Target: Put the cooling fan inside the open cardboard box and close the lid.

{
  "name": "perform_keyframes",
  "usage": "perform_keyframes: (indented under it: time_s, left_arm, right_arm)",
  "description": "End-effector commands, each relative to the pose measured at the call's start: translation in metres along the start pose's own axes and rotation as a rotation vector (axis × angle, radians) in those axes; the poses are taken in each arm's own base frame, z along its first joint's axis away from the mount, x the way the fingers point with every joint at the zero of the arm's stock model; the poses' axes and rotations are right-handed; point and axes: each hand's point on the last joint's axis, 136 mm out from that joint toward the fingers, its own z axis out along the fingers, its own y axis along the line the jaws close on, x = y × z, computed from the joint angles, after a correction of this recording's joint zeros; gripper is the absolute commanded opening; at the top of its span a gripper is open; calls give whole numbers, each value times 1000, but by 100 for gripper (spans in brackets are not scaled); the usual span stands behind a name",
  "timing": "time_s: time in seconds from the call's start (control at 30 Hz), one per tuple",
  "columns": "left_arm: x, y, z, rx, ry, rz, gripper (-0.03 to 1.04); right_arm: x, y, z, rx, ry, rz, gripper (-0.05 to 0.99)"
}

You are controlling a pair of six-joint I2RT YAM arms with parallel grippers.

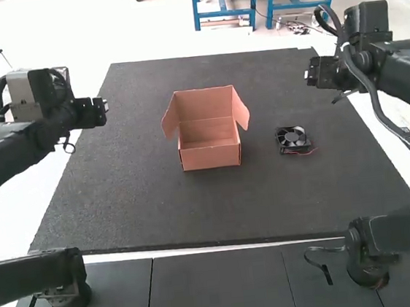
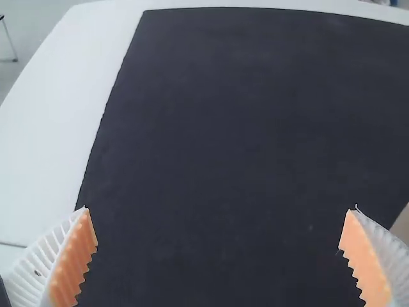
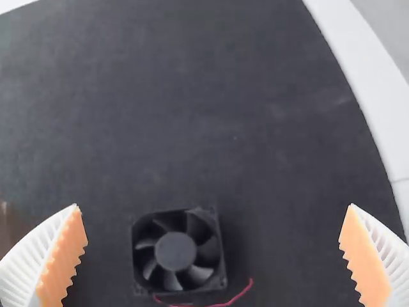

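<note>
Bearing fan [image 1: 292, 140], box [image 1: 209, 147]: black mat [image 1: 136, 197]

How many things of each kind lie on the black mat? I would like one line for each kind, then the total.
cardboard box: 1
cooling fan: 1
Total: 2
</note>
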Motion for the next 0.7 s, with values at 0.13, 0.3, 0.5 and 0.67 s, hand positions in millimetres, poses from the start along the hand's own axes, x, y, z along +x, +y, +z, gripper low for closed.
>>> perform_keyframes:
  time_s: [0.13,0.3,0.5,0.67]
  left_arm:
    - [-33,-12,37,107,7,40,97]
    - [-21,-7,56,107,104,81,95]
    - [1,-17,70,183,277,52,95]
    - [-10,-24,72,221,250,56,95]
  right_arm:
    - [14,-19,44,88,176,-24,91]
    - [23,-43,65,147,228,-67,91]
    - [38,-59,86,145,319,-140,91]
    - [56,-55,97,121,386,-130,91]
